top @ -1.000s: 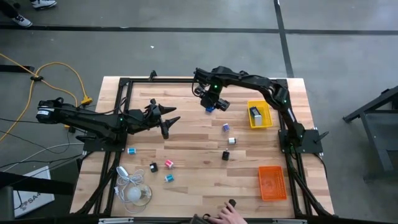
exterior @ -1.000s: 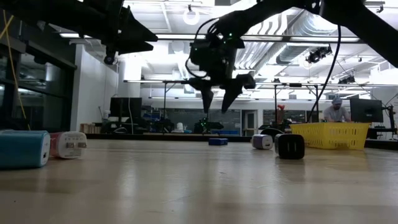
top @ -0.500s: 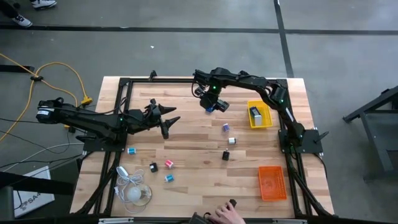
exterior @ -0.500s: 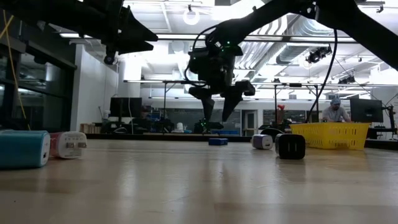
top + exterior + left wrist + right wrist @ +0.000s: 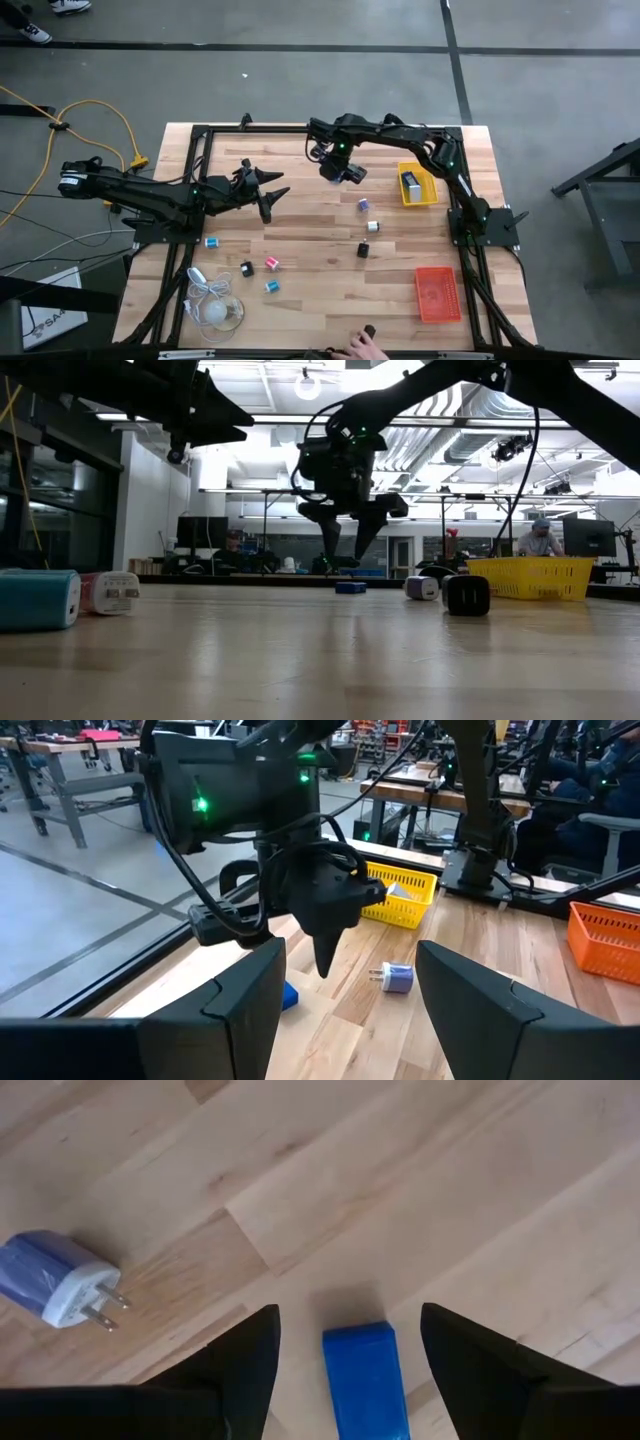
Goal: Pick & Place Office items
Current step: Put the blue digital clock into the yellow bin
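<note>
The office items lie scattered on the wooden table: a blue block (image 5: 338, 178), a purple plug (image 5: 362, 204), a white piece (image 5: 373, 226), black pieces (image 5: 363, 250), a pink one (image 5: 271, 263) and a teal one (image 5: 271, 287). My right gripper (image 5: 343, 560) points down, open, just above the blue block (image 5: 365, 1378). In the right wrist view the block shows between the two fingers, untouched, and the low view shows it flat on the table (image 5: 350, 587). My left gripper (image 5: 272, 195) waits open and level over the table's left half.
A yellow tray (image 5: 417, 186) with a piece in it stands at the far right, and an orange tray (image 5: 437, 294) at the near right. A white bulb with a coiled cord (image 5: 215, 306) lies at the near left. A person's hand (image 5: 360, 345) is at the near edge.
My right gripper has sunk toward the blue block and drifted a little toward the table's near edge, its fingers staying open. The left arm has kept still.
</note>
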Action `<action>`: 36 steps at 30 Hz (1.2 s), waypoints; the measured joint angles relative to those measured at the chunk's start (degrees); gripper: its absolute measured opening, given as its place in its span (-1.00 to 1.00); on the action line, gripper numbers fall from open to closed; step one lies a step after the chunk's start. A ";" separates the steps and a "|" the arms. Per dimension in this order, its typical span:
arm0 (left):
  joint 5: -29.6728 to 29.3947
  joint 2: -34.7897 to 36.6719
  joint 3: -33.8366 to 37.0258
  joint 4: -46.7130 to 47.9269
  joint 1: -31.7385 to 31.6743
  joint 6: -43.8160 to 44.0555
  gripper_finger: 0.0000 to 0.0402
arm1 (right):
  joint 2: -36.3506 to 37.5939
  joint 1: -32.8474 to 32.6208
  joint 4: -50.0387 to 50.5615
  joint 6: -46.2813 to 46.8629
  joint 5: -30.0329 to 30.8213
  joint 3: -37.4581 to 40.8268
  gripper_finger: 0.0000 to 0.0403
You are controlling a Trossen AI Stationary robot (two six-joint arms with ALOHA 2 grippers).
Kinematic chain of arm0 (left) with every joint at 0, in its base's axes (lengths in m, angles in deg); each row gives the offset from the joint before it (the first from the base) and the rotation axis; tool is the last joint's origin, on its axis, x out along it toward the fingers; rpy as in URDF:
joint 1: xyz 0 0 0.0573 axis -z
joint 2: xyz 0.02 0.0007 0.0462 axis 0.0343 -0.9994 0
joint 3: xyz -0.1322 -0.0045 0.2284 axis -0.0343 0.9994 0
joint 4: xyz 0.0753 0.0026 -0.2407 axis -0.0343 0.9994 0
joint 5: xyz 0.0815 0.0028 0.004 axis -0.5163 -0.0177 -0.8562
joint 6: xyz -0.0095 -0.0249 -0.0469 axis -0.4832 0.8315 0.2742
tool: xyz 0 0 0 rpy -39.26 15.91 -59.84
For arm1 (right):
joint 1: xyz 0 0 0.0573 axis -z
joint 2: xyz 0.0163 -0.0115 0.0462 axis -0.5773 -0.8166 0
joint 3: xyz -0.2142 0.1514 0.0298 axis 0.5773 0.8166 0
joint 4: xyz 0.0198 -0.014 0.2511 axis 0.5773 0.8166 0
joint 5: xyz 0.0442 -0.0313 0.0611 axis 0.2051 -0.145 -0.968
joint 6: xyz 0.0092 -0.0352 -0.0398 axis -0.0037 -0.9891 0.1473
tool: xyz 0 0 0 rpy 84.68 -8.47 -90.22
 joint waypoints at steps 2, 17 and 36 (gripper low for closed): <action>0.00 -0.01 0.00 0.00 0.01 0.00 0.09 | 0.02 -0.66 -0.10 0.00 0.24 0.00 0.15; 0.00 0.00 0.00 0.00 0.00 0.01 0.09 | 0.02 -2.87 -0.07 4.53 9.48 0.00 0.15; 0.00 -0.01 0.00 0.00 0.01 0.01 0.09 | -0.79 -13.59 -0.19 8.08 30.02 0.00 0.15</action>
